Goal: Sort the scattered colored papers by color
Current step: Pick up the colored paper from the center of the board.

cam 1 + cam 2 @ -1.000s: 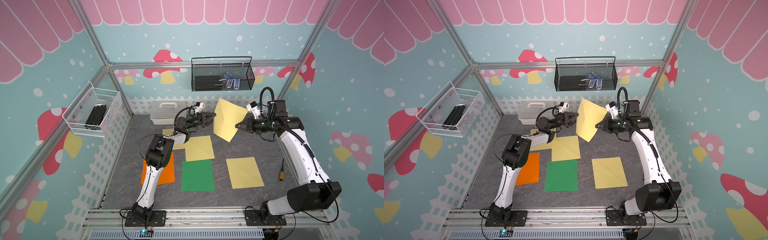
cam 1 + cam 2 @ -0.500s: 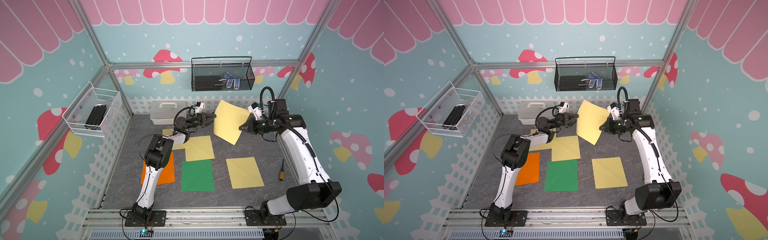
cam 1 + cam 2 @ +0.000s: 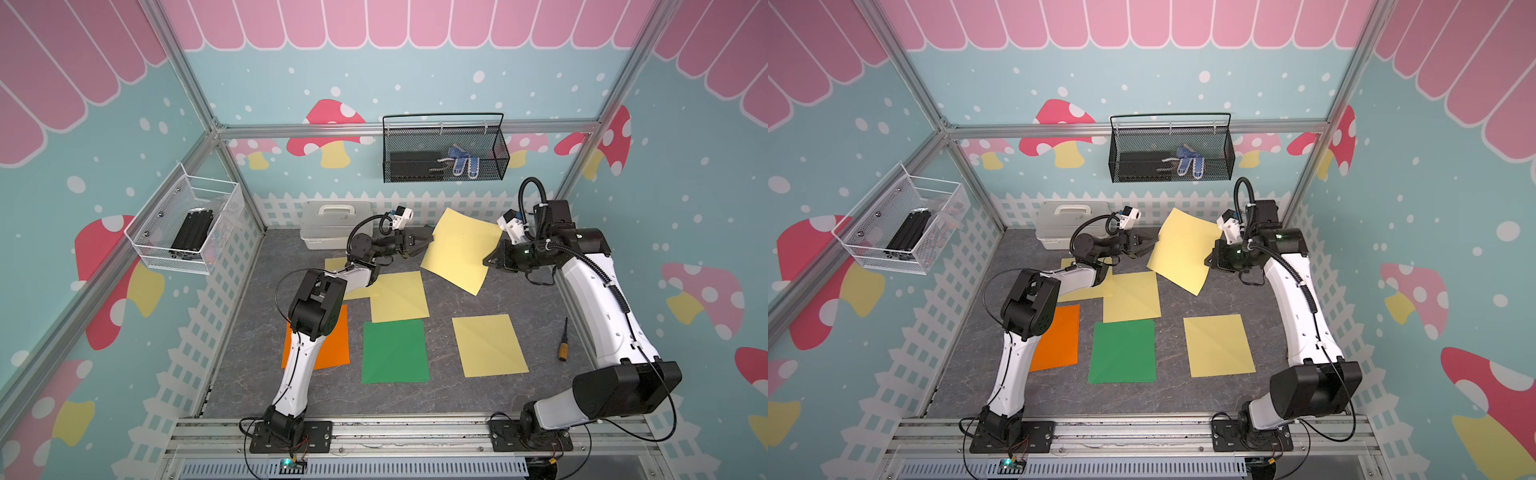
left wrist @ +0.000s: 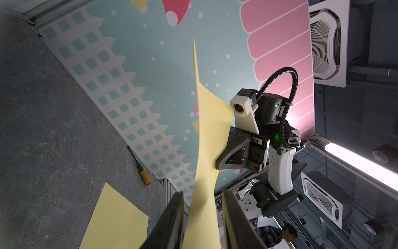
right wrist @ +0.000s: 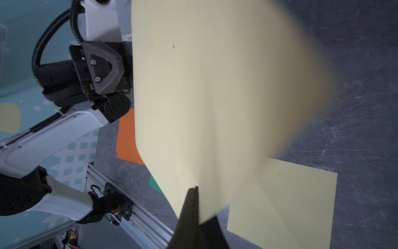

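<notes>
In a top view the right gripper [image 3: 488, 261] is clamped tight on one edge of a thin, pale yellow rectangular paper, the raised yellow sheet [image 3: 461, 249], which hangs tilted and gently curved above the back of the dark grey, stone-veined tabletop [image 3: 519, 299]. Opposite it, the left gripper [image 3: 427, 242] sits at the far edge. Flat on the table lie two matte yellow sheets [image 3: 399, 296] [image 3: 489, 345], a green sheet [image 3: 394, 351] edge to edge with one of them, and an orange sheet [image 3: 336, 340] partly under the left arm. A wooden-handled screwdriver [image 3: 563, 347] lies by the right arm, and a white lidded plastic box [image 3: 334, 226] stands at the back wall. Over to the left wrist: the dark fingers [image 4: 172, 222] stand apart on either side of the sheet's edge, paper running between them with a gap on each side, so nothing is pinched here, while across the sheet the right gripper's black wedge tips bite the paper. Right wrist now: the two fingers [image 5: 191, 207] are pressed flat together on the sheet, whose far edge is a smooth blur.
</notes>
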`<action>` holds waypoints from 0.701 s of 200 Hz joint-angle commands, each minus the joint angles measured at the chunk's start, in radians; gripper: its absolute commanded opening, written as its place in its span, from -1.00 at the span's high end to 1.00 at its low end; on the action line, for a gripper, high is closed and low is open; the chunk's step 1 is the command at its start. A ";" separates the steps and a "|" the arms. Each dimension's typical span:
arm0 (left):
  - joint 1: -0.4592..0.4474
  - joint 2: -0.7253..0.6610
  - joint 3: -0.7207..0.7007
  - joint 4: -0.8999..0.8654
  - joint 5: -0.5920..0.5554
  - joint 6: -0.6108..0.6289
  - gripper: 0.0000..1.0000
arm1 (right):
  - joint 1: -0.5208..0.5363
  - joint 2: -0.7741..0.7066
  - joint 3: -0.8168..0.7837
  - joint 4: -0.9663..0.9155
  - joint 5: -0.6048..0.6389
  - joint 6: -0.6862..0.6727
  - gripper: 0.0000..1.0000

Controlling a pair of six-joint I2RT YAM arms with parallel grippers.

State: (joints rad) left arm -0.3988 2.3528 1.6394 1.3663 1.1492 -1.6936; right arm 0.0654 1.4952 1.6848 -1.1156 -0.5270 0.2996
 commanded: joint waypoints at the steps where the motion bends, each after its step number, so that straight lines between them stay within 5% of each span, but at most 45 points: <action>1: 0.003 -0.066 -0.014 0.052 0.060 0.009 0.33 | -0.001 0.000 0.026 -0.031 0.002 -0.039 0.90; 43: 0.003 -0.070 -0.004 0.052 0.090 0.005 0.34 | 0.007 0.007 0.026 -0.059 0.085 -0.055 0.90; 140: -0.042 -0.017 0.024 0.053 0.111 -0.010 0.33 | 0.038 -0.014 0.022 -0.023 -0.023 -0.085 0.91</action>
State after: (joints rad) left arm -0.4160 2.3192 1.6352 1.3666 1.2224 -1.6867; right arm 0.0933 1.4979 1.6867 -1.1366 -0.5129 0.2485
